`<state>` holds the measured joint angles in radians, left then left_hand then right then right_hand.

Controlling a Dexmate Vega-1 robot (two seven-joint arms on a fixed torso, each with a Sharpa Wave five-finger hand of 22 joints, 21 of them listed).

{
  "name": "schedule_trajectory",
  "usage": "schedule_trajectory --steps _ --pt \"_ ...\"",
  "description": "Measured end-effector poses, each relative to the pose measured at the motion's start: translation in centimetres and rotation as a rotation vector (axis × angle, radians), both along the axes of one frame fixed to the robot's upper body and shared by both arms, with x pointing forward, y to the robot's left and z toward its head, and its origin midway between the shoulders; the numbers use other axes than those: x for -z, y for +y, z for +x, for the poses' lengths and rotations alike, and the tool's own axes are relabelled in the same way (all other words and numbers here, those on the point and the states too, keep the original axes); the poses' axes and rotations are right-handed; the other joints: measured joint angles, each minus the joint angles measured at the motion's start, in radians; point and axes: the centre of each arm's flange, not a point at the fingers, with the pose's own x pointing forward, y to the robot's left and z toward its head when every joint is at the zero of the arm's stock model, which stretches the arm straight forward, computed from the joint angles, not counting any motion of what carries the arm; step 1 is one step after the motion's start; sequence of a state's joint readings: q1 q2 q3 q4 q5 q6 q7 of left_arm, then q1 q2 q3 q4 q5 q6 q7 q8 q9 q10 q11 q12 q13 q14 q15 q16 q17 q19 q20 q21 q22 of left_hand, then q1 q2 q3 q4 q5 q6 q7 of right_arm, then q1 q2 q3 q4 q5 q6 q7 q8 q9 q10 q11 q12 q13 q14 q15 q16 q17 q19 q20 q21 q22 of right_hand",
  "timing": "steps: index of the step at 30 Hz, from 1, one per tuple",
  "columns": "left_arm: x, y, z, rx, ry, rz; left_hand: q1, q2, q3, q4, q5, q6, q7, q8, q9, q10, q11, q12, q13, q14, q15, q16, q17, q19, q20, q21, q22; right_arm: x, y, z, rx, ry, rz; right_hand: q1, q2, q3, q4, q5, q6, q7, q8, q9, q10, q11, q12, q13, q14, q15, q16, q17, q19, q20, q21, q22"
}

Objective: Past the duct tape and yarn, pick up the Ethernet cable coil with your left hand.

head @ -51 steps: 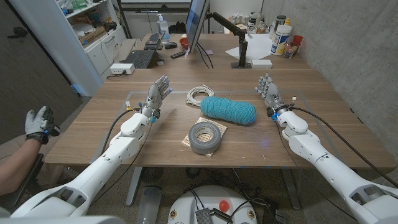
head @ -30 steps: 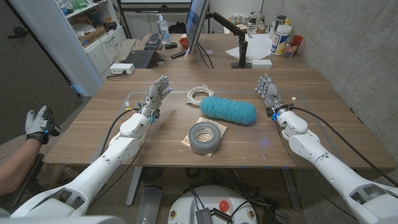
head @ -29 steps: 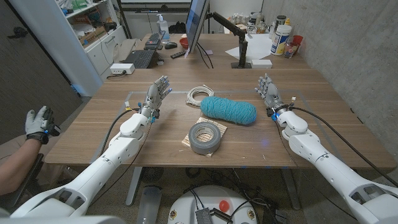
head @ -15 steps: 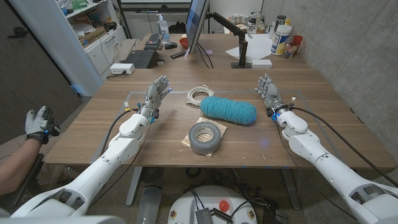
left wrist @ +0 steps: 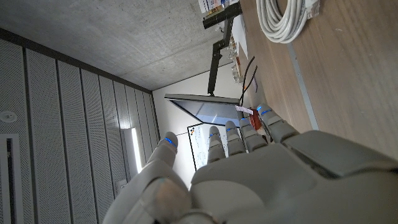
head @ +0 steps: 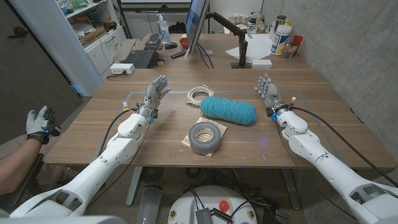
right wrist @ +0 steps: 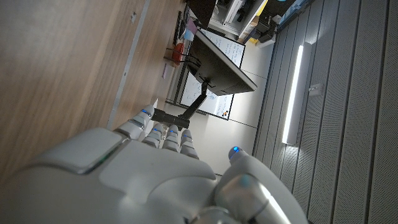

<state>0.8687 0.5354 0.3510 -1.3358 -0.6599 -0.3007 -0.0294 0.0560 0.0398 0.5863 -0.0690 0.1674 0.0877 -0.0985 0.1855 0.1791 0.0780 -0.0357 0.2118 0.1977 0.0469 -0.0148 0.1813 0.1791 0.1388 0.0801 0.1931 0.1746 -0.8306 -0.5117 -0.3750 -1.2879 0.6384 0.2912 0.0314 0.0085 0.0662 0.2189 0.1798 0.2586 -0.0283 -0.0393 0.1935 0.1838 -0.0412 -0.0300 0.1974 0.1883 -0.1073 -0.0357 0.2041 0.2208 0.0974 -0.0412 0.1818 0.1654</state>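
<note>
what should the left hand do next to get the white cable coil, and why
Probably carry the left hand forward and toward the middle, over the cable coil, then lower it. The hand is open, holds nothing and stands apart from the coil. The coil lies free on the table beyond the yarn and the tape, so neither seems to block that path.

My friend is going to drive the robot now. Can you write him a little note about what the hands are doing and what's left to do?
Left robot hand: holds nothing, fingers apart, beside the white Ethernet cable coil, not touching it.
Right robot hand: holds nothing, waiting at the table's right side.
Teal yarn lies mid-table, duct tape nearer the robot, coil behind both.
Done: nothing picked up.
Left: reach across to the coil, grip and lift it with the left robot hand.
</note>
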Motion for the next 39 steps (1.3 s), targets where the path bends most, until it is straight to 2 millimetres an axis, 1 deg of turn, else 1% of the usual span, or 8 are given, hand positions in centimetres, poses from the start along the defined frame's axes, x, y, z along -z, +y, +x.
schedule_trajectory --steps 10,12,20,22,24,31,34,39 --pt "-0.1 0.6 0.0 -0.009 0.007 0.033 0.0 0.0 -0.001 -0.001 0.0 0.0 0.0 0.0 0.0 0.0 0.0 0.0 0.0 0.0 0.0 0.0 0.0 -0.005 -0.005 0.0 0.0 0.1 -0.2 0.1 0.009 0.003 0.001 0.0 0.0 0.0 0.0 0.0 0.004 0.004 0.0 0.0 0.005 0.005 0.0 0.0 0.0 0.0 0.0 0.0 0.0 0.0 0.0 0.0" --pt "-0.7 1.0 -0.3 -0.016 0.0 0.055 0.003 -0.003 -0.005 -0.005 0.0 0.0 0.0 0.0 0.0 0.0 0.0 0.0 0.0 -0.003 -0.002 0.0 0.0 -0.009 -0.009 0.0 0.0 0.0 -0.2 0.2 0.011 0.003 0.001 0.0 0.0 0.0 0.0 0.0 0.004 0.004 0.0 0.0 0.005 0.005 0.0 0.0 0.0 0.0 0.0 0.0 0.0 0.0 0.0 0.0" --pt "-1.2 1.3 -0.5 -0.014 -0.01 0.09 0.001 -0.015 -0.01 -0.01 0.0 0.004 0.004 0.0 0.0 0.0 0.0 0.0 0.0 -0.02 -0.009 -0.004 0.0 -0.022 -0.014 -0.005 0.0 0.0 -0.3 0.3 0.015 0.003 0.004 0.0 0.0 0.0 0.0 0.0 0.003 0.004 0.0 0.0 0.005 0.005 0.0 0.0 0.0 0.0 0.0 0.0 0.0 0.0 0.0 0.0" --pt "-1.3 1.5 -0.5 -0.016 -0.011 0.092 0.001 -0.015 -0.01 -0.01 0.0 0.004 0.004 0.0 0.0 0.0 0.0 0.0 0.0 -0.026 -0.003 -0.004 0.0 -0.022 -0.014 -0.005 0.0 0.0 -0.3 0.3 0.015 0.003 0.004 0.0 0.0 0.0 0.0 0.0 0.003 0.004 0.0 0.0 0.005 0.005 0.0 0.0 0.0 0.0 0.0 0.0 0.0 0.0 0.0 0.0" --pt "-1.4 1.6 -0.5 -0.013 -0.013 0.102 0.001 -0.015 -0.01 -0.01 0.0 0.004 0.004 0.0 0.0 0.0 0.0 0.0 0.0 -0.026 -0.003 -0.004 0.0 -0.022 -0.014 -0.005 0.0 0.0 -0.3 0.3 0.015 0.002 0.005 0.0 0.0 0.0 0.0 0.0 0.009 -0.002 0.0 0.0 0.005 0.005 0.0 0.0 0.0 0.0 0.0 0.0 0.0 0.0 0.0 0.0" --pt "-2.2 1.8 -0.9 -0.009 -0.028 0.129 -0.003 -0.019 -0.014 -0.014 0.0 0.004 0.004 0.0 0.0 0.0 0.0 0.0 0.0 -0.026 -0.003 -0.004 0.0 -0.022 -0.014 -0.005 0.0 0.0 -0.4 0.3 0.018 0.002 0.01 0.0 0.0 0.0 0.0 0.0 0.009 -0.002 0.0 0.0 0.005 0.005 0.0 0.0 0.0 0.0 0.0 0.0 0.0 0.0 0.0 0.0" --pt "-2.5 1.9 -1.1 -0.007 -0.031 0.142 0.001 -0.023 -0.014 -0.014 0.0 0.004 0.004 0.0 0.0 0.0 0.0 0.0 0.0 -0.026 -0.003 -0.004 0.0 -0.027 -0.019 -0.005 0.0 0.0 -0.4 0.3 0.018 0.002 0.011 0.0 0.0 0.0 0.0 0.0 0.009 -0.002 0.0 0.0 0.005 0.005 0.0 0.0 0.0 0.0 0.0 -0.001 0.0 0.0 0.0 0.0" --pt "-3.1 2.2 -1.4 -0.009 -0.039 0.175 0.002 -0.024 -0.017 -0.017 0.0 0.004 0.004 0.0 0.0 0.0 0.0 0.0 0.0 -0.031 -0.009 -0.004 -0.001 -0.027 -0.019 -0.005 0.0 -0.1 -0.5 0.3 0.021 0.002 0.013 0.0 0.0 0.0 0.0 0.0 0.009 -0.002 0.0 0.0 0.005 0.005 0.0 0.0 0.0 0.0 0.0 -0.003 -0.008 0.008 0.0 0.0"
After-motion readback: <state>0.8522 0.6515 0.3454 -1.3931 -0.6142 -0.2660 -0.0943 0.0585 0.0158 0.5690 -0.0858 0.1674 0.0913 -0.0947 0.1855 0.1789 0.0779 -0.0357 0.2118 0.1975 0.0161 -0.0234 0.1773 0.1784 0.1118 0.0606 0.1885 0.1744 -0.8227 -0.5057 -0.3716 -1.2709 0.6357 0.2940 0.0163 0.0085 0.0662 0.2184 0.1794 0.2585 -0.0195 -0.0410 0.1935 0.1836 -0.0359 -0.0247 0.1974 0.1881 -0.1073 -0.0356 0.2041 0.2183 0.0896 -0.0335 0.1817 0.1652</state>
